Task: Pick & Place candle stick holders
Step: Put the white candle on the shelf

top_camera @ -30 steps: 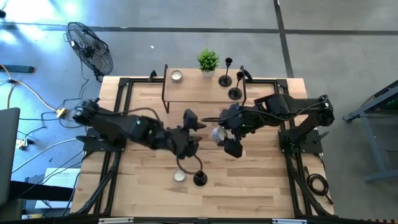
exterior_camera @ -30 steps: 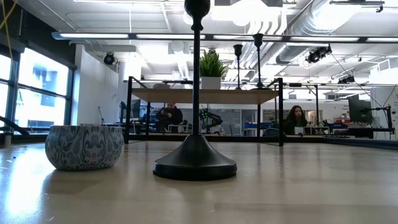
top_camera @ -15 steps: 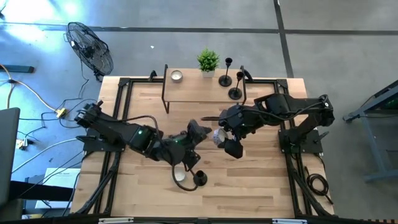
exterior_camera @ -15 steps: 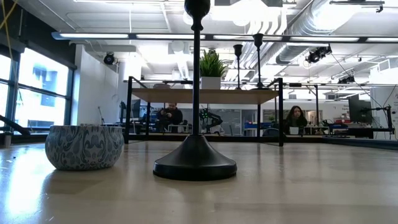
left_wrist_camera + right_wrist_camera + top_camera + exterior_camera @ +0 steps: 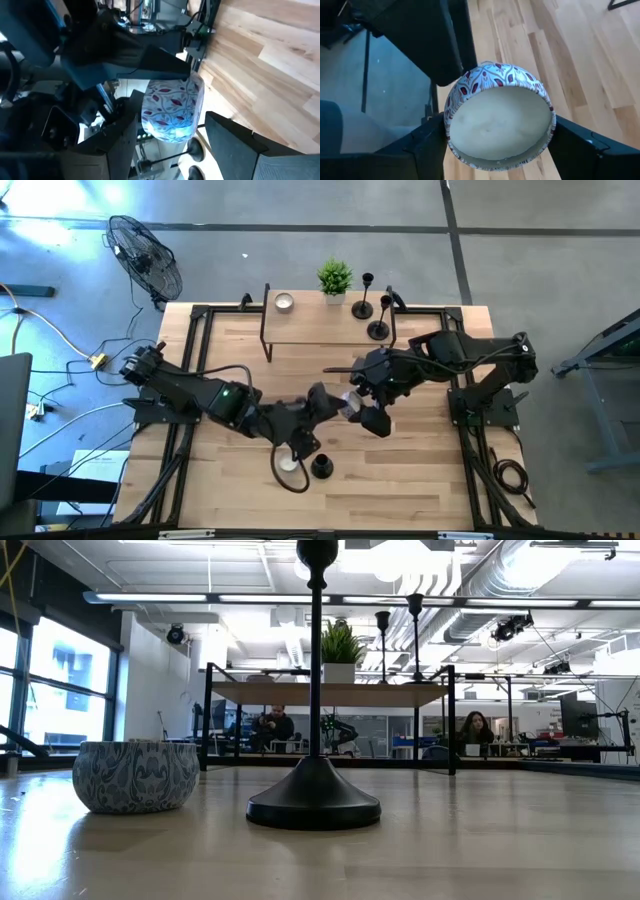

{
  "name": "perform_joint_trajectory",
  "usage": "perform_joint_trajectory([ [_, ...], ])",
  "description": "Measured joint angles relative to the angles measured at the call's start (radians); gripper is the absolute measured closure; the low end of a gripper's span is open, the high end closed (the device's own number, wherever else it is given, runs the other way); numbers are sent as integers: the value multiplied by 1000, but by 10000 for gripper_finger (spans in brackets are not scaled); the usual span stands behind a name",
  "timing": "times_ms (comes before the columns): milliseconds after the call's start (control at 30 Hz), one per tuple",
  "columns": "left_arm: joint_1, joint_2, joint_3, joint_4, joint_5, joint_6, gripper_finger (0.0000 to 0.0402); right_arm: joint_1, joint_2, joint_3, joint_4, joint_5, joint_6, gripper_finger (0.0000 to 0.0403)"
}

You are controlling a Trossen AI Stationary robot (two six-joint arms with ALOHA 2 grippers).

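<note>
A small patterned candle tin [image 5: 348, 400] with white wax hangs above the middle of the table between both grippers. My right gripper [image 5: 362, 408] is shut on it from the right. My left gripper [image 5: 328, 402] comes at it from the left, with a finger on either side of it [image 5: 172, 107]. One black candle stick holder [image 5: 321, 467] stands on its round base near the table's front, large in the low view [image 5: 314, 802]. Two more candle stick holders [image 5: 363, 308] [image 5: 378, 328] stand on the far shelf [image 5: 310, 330]. My right gripper pinches the tin across its round rim [image 5: 547, 125], one finger at each side, slanting down from the table's right. The tin is lifted clear and tipped on its side, its waxed open face toward the right wrist. My left gripper has the tin's patterned side wall [image 5: 146, 117] between its two fingers, coming nearly level from the table's left. One finger [image 5: 440, 55] lies against the wall. The other finger's contact is too close to call.
A second patterned tin [image 5: 289, 463] sits on the table beside the near candle stick holder, at the left in the low view [image 5: 136, 776]. The shelf also carries a potted plant [image 5: 334, 278] and a small candle [image 5: 284, 302]. A fan [image 5: 145, 255] stands on the floor.
My left gripper has swung toward the table's right and a little toward its near edge, up to the tin in my right gripper, and has rolled about its own line. The right gripper and the tin have stayed in place.
</note>
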Motion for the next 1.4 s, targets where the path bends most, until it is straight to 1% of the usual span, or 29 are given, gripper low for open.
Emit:
perform_joint_trajectory([
  [433, -1, 0, 0, 23, 28, -5, 174, 13, 64, -1, 2, -44, 0, 122],
  [733, -1, 0, 1, 4, 20, -42, 174, 13, 45, -1, -11, -31, 3, 122],
  [900, 0, 0, 1, -10, 20, -64, 174, 13, 31, 0, -65, 9, 10, 122],
  [1133, 0, 0, 1, -11, 49, -74, 174, 13, 31, 0, -57, 6, 15, 122],
  [1400, 6, 0, 1, -12, 29, -101, 174, 13, 31, 6, -55, 10, 18, 122],
])
